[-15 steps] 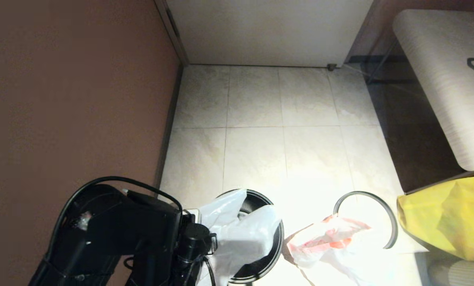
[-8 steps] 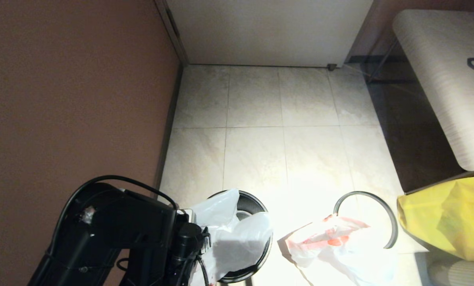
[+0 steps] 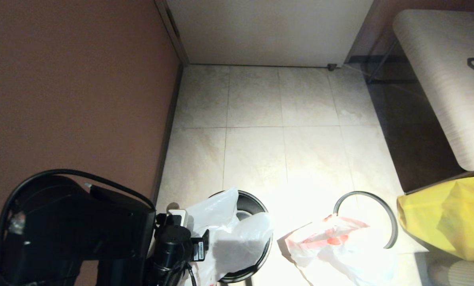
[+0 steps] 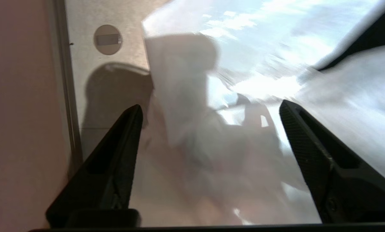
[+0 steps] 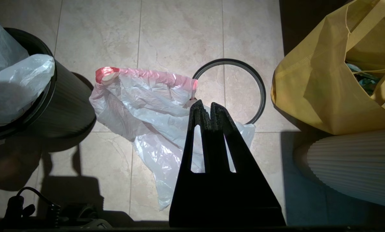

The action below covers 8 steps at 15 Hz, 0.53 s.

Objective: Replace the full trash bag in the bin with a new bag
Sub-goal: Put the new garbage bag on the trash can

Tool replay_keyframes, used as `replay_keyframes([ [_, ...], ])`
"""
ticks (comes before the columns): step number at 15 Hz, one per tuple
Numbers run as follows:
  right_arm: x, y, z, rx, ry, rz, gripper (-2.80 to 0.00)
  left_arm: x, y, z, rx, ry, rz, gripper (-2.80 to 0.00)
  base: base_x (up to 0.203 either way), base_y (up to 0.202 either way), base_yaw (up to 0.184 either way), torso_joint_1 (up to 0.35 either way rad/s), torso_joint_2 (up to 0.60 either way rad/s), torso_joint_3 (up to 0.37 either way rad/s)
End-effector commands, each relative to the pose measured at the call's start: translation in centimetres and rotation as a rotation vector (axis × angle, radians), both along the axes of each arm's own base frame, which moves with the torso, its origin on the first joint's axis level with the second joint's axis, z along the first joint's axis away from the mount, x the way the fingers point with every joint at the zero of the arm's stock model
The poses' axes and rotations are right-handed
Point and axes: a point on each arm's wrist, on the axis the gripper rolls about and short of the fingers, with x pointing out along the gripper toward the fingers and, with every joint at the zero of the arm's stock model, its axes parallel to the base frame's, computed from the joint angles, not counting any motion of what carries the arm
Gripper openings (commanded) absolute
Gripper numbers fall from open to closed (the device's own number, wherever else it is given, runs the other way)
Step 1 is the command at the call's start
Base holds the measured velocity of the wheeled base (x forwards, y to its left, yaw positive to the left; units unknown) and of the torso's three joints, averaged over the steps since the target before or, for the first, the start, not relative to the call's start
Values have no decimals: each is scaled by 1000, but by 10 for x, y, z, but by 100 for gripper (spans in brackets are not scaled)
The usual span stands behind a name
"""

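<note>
- Left gripper (image 4: 211, 109) sits beside the bin (image 3: 261, 200), jaws spread wide, holding nothing.
- White bag (image 3: 237, 238) spills over the bin's rim, near the brown wall.
- Right gripper (image 5: 206, 108) hangs pinched closed above the red-trimmed bag (image 5: 147, 103), beside the grey hoop (image 5: 260, 87) and yellow bag (image 5: 321, 90).

Yellow bag (image 3: 447, 222): open-topped, by the floor's right edge, things inside partly hidden.
Bench (image 3: 447, 79): pale, ribbed, along the right side above the yellow bag.
Wall (image 3: 70, 87): reddish-brown, on the left.
Floor (image 3: 261, 119): beige tiles.
Round plate (image 4: 107, 39): set in the floor near the wall.
</note>
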Motion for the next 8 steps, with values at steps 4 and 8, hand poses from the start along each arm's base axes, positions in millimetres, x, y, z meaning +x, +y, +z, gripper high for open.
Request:
replay_keyframes([
  [4,0,0,0,0,3,1,-280,-24,5,20,-5,-13,-31,-280,0,0,0,0,0,0],
  [8,0,0,0,0,1,1,-280,-49,-12,26,-3,-11,-153,-280,0,0,0,0,0,0],
])
